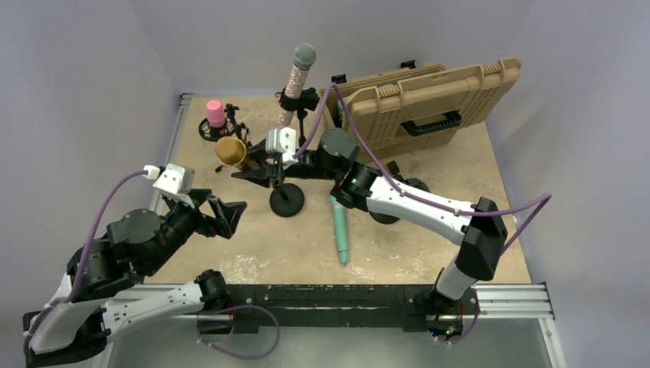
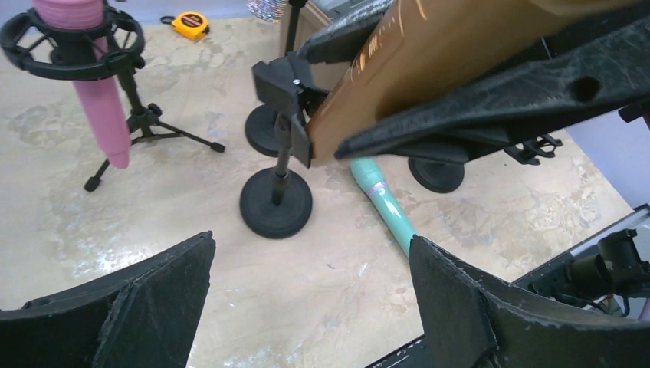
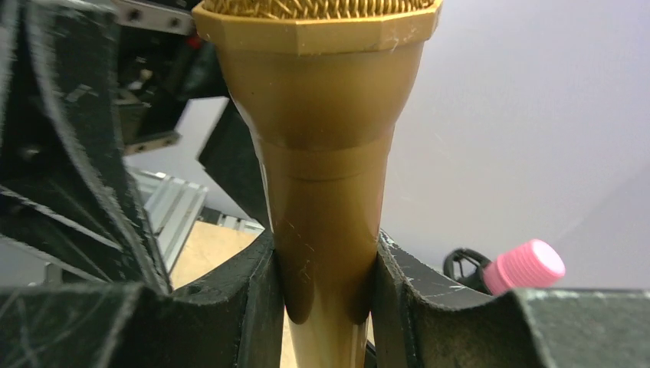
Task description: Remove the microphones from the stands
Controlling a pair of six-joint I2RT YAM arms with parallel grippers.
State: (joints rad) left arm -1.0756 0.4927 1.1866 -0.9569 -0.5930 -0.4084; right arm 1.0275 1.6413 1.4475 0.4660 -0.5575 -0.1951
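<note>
Gripping the gold microphone (image 3: 328, 161) on its neck just below the head, the right gripper (image 3: 326, 307) has both fingers pressed tight on either side. The mic sits tilted, its lower end at the clip of the black round-base stand (image 1: 287, 201). The left gripper (image 2: 310, 245) has its jaws wide apart and holds nothing, hovering over the table (image 1: 429, 245) left of the stand; a teal microphone (image 1: 339, 230) lies flat just right of the stand base.
</note>
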